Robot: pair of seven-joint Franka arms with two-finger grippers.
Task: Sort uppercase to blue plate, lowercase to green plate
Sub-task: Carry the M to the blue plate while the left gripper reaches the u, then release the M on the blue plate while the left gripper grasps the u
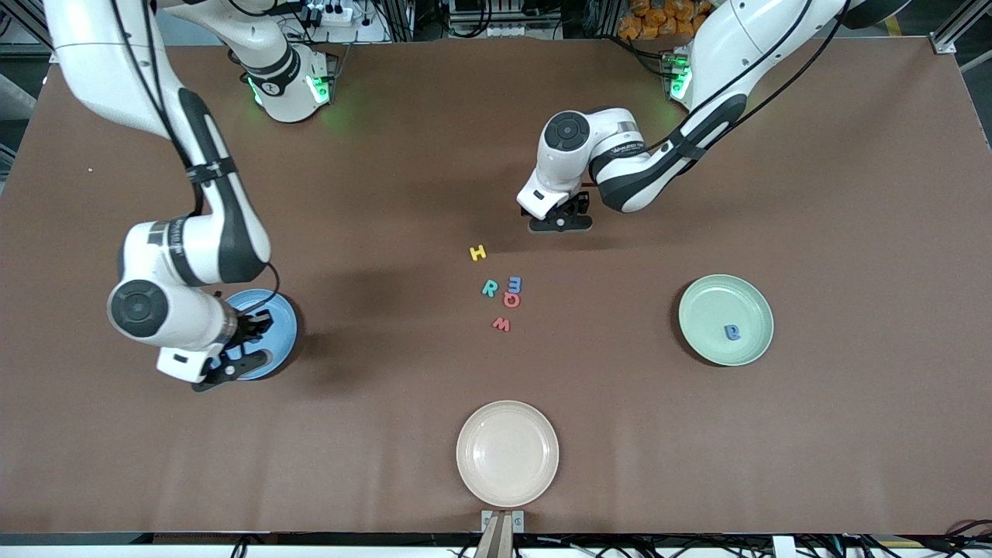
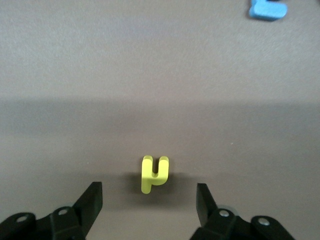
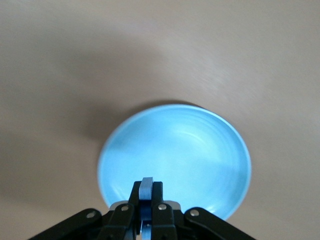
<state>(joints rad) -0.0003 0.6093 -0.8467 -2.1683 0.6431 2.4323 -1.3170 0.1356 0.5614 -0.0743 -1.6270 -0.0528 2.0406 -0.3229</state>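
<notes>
With our left gripper (image 2: pixel 149 200) spread, the yellow hooked letter (image 2: pixel 153 173) lies squarely ahead of its fingers, stem running toward the gap, while our right gripper (image 3: pixel 146 210), over the blue plate (image 3: pixel 175 150), is clamped on a blue letter (image 3: pixel 145 192).

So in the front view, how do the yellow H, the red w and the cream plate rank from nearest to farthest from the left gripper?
Left gripper is low over the table, above the letter cluster.
1. Yellow H: nearest, at the cluster's top.
2. Red w: at the cluster's end nearest the camera.
3. Cream plate: farthest, at the table edge nearest the camera.
</notes>
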